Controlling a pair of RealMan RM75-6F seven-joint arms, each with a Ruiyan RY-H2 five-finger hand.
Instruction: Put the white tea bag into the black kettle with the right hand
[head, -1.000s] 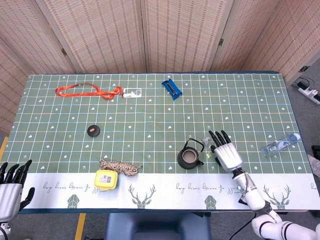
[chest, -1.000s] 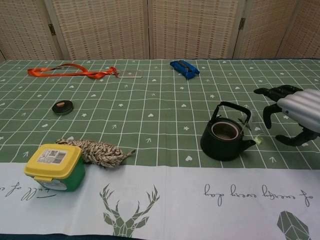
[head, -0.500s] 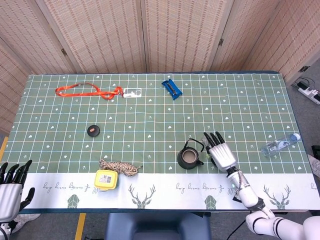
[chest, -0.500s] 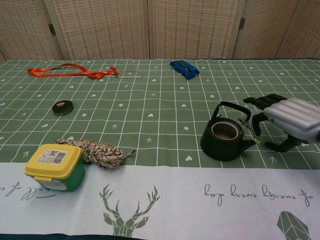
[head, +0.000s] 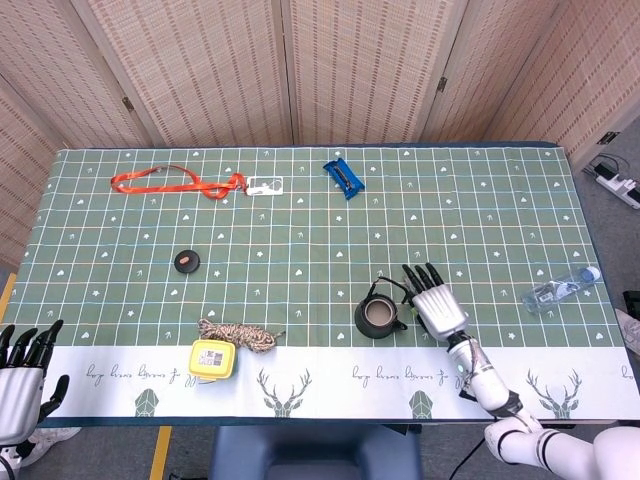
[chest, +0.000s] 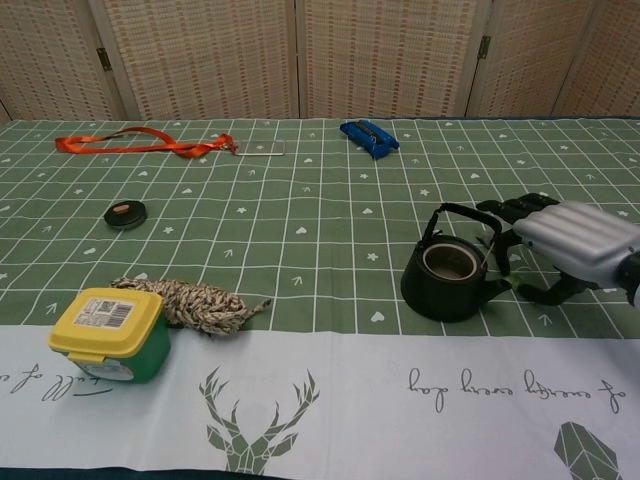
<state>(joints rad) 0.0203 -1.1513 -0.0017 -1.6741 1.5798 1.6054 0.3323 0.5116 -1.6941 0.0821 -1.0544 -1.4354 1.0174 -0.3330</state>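
The black kettle (head: 378, 316) (chest: 452, 276) stands lidless near the table's front, its handle raised. My right hand (head: 435, 303) (chest: 562, 236) is just to its right, palm down, fingers spread and reaching down beside the kettle's handle. The white tea bag lay on this spot and is now hidden under those fingers, so I cannot see any grip on it. At the bottom left corner of the head view, off the table, my left hand (head: 22, 375) is open and holds nothing.
A yellow-lidded green box (head: 212, 359) (chest: 108, 331) and a rope bundle (head: 240, 335) (chest: 195, 303) lie front left. Further back are a small black disc (head: 187, 261), an orange lanyard (head: 170, 183) and a blue object (head: 343, 177). A plastic bottle (head: 560, 290) lies at the right edge.
My right hand has slid left toward the kettle and now covers the tea bag, which showed beside its fingers before. The left hand has not moved.
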